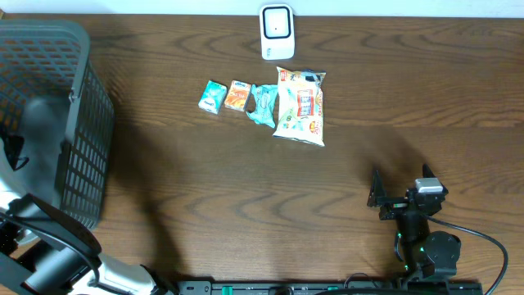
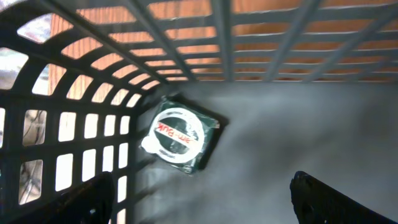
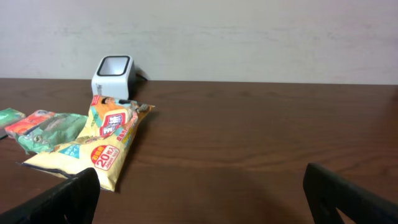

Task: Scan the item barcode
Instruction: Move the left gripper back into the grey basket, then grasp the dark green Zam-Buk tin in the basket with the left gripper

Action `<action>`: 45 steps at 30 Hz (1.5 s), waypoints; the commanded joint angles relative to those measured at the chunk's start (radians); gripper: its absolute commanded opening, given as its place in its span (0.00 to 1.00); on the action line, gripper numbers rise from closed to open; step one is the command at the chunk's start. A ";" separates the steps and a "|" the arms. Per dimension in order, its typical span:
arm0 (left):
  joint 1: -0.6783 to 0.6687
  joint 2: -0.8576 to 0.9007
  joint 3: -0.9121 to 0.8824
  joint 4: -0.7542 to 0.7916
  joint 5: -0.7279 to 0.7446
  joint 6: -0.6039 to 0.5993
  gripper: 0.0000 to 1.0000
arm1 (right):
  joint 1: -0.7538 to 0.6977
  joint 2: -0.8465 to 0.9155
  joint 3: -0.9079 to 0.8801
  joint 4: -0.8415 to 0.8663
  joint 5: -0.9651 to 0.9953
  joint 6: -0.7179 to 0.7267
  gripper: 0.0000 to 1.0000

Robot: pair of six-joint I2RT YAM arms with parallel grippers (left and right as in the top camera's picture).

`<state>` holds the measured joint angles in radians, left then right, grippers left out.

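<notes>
A dark green packet (image 2: pixel 181 138) with a round white label lies on the floor of the grey basket (image 1: pixel 82 123) at the left end of the surface (image 1: pixel 205 180). The left fingers (image 2: pixel 323 199) are spread apart above it. The right fingers (image 3: pixel 348 199), also apart, face the scanner (image 1: pixel 277 31) and snack bag (image 1: pixel 300 106).

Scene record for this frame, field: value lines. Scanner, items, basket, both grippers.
scanner: white box-shaped barcode scanner, far edge of wooden table
table items: yellow snack bag, teal pouch, orange packet, teal-white packet, in a row near the scanner
basket: dark grey plastic mesh basket, table's left side
basket contents: dark square packet with round white label, flat on floor
left gripper: open, empty, inside basket, clear of packet
right gripper: open, empty, facing snack bag and scanner
</notes>
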<state>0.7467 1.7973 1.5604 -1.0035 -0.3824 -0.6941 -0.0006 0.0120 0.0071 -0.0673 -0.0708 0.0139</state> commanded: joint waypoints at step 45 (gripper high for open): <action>0.165 0.097 -0.302 0.315 0.109 0.166 0.89 | 0.008 -0.005 -0.001 -0.004 0.001 -0.008 0.99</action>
<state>0.8989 1.8626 1.2655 -0.6971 -0.3077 -0.5465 -0.0006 0.0120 0.0071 -0.0673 -0.0708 0.0139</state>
